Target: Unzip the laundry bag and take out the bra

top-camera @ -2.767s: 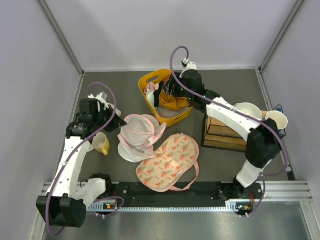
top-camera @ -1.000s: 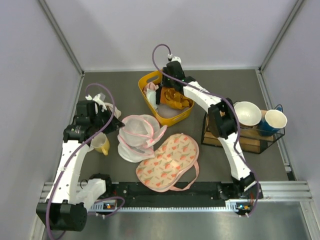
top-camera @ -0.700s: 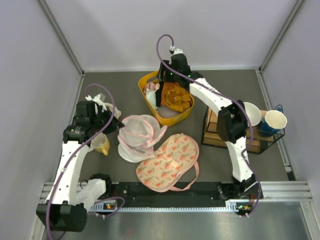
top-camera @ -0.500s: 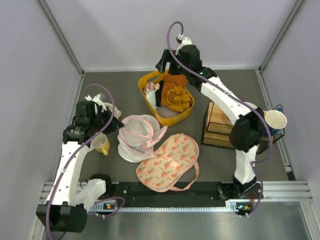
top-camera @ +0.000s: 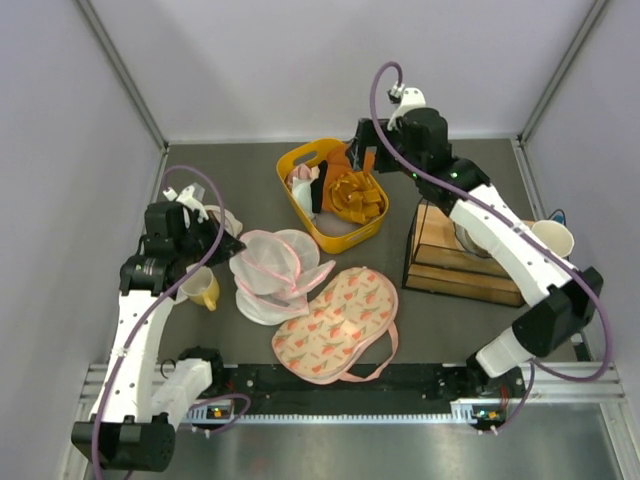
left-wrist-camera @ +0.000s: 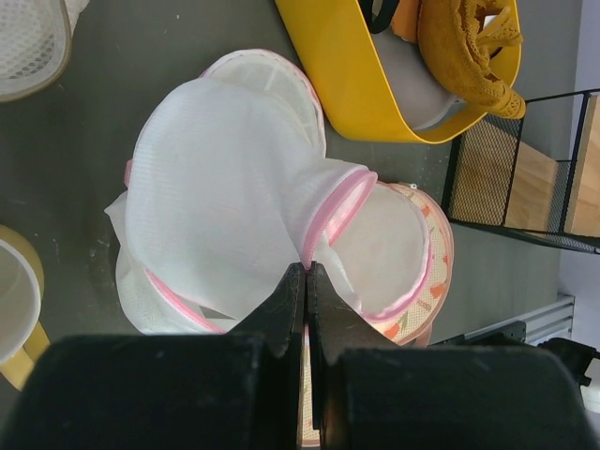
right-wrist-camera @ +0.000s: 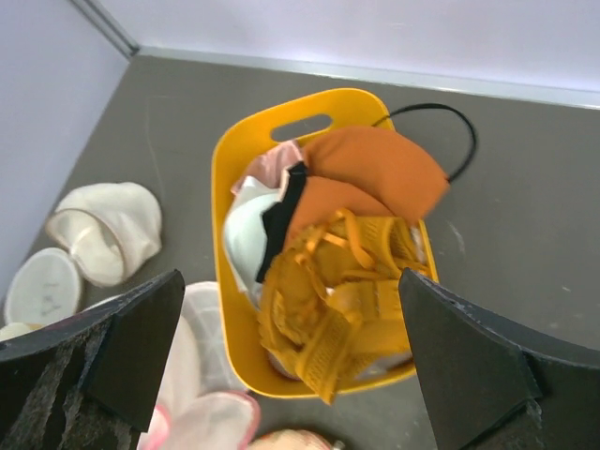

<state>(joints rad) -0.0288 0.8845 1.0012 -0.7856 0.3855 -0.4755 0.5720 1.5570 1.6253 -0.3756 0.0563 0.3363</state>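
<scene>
Orange bra point(right-wrist-camera: 328, 291) overhangs yellow basket point(right-wrist-camera: 221, 178) rim.

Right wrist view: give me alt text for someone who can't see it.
An orange bra lies on top of other garments in a yellow basket on a grey table, seen from above and framed by the open right gripper. White mesh pouches sit left of the basket.

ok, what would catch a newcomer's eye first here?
The burnt-orange bra heaped in the yellow basket at the back, with the right hand open above it. Then the laundry bag left of centre, its pink-zippered domes splayed apart, the left hand pinched shut on its edge.
</scene>
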